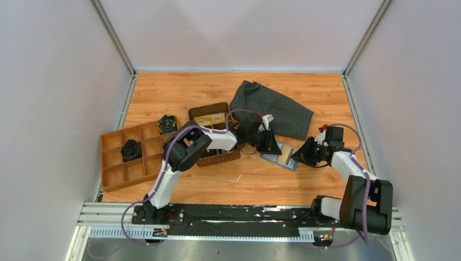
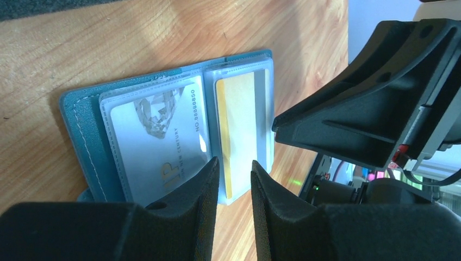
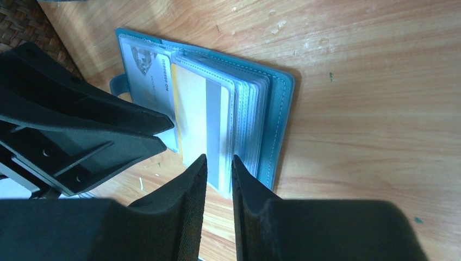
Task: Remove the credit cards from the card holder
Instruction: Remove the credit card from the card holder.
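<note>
Holder laid open flat on worktop, right of centre, toward near edge; sleeves thus exposed. Cards not yet drawn out. Left gripper and right gripper set narrow, poised at yellow card sleeve edge from opposite sides; nothing seen clamped. Judged: one to pin, other to pull.

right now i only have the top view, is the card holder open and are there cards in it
observer: yes, the card holder lies open on the table, and a silver card sits in a clear sleeve on one page
operator: what's on the other page
observer: a yellow card with a grey stripe, also inside a sleeve
operator: is either gripper holding anything
observer: no, the left gripper and right gripper each have jaws slightly apart with nothing between them
</note>
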`<move>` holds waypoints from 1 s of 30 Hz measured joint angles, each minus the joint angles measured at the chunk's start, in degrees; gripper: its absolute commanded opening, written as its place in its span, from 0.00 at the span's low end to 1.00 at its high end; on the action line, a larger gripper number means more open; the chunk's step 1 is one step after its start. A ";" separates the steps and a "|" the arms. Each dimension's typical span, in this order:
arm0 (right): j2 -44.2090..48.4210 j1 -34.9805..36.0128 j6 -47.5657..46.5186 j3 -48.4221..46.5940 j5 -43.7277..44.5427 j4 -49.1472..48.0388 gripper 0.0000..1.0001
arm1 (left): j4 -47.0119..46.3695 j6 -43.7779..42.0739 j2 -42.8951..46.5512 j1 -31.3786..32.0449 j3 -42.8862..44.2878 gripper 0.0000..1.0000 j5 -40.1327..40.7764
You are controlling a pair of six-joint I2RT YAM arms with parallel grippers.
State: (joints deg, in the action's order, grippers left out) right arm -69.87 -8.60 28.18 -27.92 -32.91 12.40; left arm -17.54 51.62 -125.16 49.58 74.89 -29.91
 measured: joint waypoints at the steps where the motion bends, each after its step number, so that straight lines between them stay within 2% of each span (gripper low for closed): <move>1: 0.59 0.00 -0.35 -0.04 0.24 0.48 0.26 | 0.02 0.00 -0.02 0.00 0.00 0.31 -0.04; 15: 1.90 0.02 -0.59 -1.49 -0.15 2.21 0.25 | 0.04 0.02 -0.04 0.00 -0.02 0.30 -0.13; 30: -2.82 0.24 -0.22 -1.09 -1.92 -0.90 0.24 | 0.09 0.02 -0.07 0.02 -0.33 0.30 -0.13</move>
State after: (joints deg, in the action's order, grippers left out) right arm -72.69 -8.36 27.97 -29.02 -34.83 11.51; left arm -17.45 51.64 -125.23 49.60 74.56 -30.04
